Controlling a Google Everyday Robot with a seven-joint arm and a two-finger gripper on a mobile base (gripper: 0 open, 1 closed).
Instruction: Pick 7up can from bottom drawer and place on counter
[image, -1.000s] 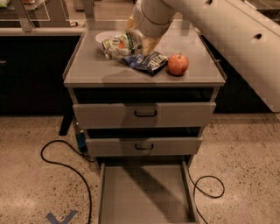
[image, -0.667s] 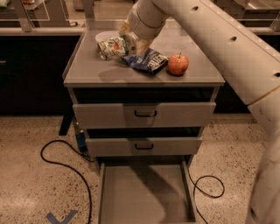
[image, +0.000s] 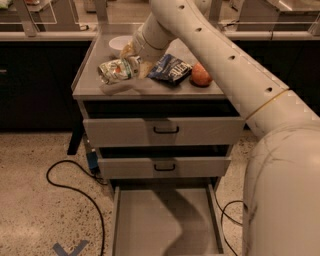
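Speckled floor (image: 30, 210), dark cabinets (image: 35, 85); over the grey counter (image: 165, 89) the tool (image: 128, 64) grips the 7up can (image: 115, 70) sideways.

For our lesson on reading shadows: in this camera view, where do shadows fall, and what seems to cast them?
Camera view: the arm throws a broad dark shadow over the bottom drawer floor. Camera view: a softer shadow lies on the counter under the 7up can, beside the gripper over the counter's left front.
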